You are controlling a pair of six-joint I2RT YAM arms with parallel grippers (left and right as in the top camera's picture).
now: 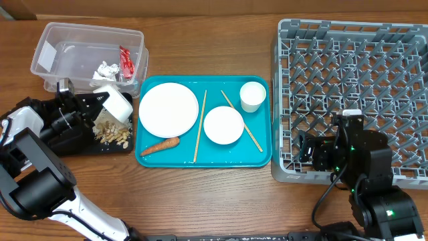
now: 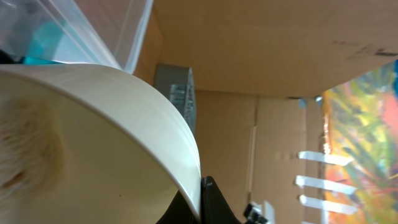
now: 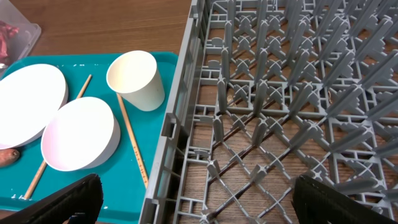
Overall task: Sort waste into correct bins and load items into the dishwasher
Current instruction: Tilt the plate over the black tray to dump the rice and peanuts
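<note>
1. White cup (image 1: 115, 104) sits clamped in the left gripper (image 1: 100, 100), tipped over the black tray (image 1: 83, 147) at nine o'clock, food scraps (image 1: 110, 134) beneath.
2. Right gripper (image 3: 199, 208) hangs spread wide over the grey rack (image 1: 348, 67) at four o'clock.

Overhead, my camera looks straight down on the whole worktop (image 1: 200, 194), clear tub (image 1: 87, 50) to grey rack (image 1: 354, 87); my left wrist view sits tilted and very near, a white vessel (image 2: 93, 143) filling it, tub wall and distant rack behind; my right wrist view looks down from close above the rack's corner, sharing the rack and teal tray (image 3: 127, 180) with the overhead.
</note>
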